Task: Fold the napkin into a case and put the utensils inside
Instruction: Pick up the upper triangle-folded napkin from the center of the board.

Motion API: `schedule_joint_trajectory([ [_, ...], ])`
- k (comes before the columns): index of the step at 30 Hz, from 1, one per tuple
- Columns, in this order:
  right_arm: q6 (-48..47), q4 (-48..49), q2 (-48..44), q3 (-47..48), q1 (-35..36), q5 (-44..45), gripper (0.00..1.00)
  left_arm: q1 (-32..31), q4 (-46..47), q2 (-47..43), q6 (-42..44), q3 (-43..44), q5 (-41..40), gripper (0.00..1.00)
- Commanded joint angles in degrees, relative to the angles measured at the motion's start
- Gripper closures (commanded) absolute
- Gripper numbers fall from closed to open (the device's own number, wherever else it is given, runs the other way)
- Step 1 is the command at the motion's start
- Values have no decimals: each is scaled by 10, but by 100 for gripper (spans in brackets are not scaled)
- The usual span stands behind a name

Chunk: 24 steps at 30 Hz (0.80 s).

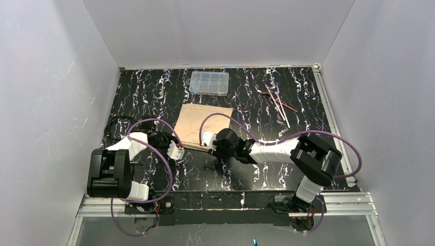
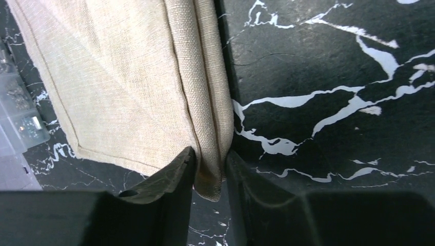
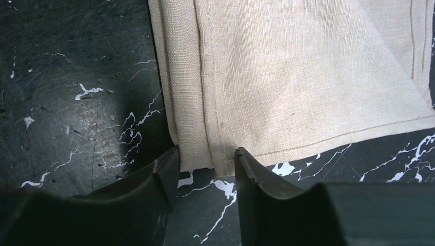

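The beige napkin (image 1: 203, 122) lies folded flat on the black marbled table, with a doubled folded strip along its near edge. My left gripper (image 1: 179, 150) is at the near left corner. In the left wrist view it (image 2: 210, 159) is shut on the bunched folded edge of the napkin (image 2: 118, 77). My right gripper (image 1: 205, 140) is at the near edge further right. In the right wrist view it (image 3: 208, 156) is open, its fingertips either side of the corner of the napkin (image 3: 297, 77), which lies flat. The copper utensils (image 1: 277, 102) lie at the back right, apart from both grippers.
A clear plastic compartment box (image 1: 209, 83) stands just behind the napkin; its corner shows in the left wrist view (image 2: 18, 115). Purple cables loop over both arms. White walls close in the table on three sides.
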Motion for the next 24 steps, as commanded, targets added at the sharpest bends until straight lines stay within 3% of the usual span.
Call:
schedule_joint_trajectory([
  [1,31,29,9,0,2,14,52,-4,-42,-3,-6,-20,-11,82],
  [3,38,26,12,5,1,14,57,-6,-42,-5,-13,-19,-13,95],
  [4,42,23,14,8,1,16,60,-7,-42,-6,-18,-17,-13,96],
  [15,116,-62,-17,62,2,-5,86,-8,-121,-42,-90,35,-16,100],
  [18,145,-113,-42,84,5,-29,93,-8,-181,-70,-129,77,-6,100],
  [24,208,-196,-127,102,37,-66,99,-10,-393,-123,-182,168,27,100],
])
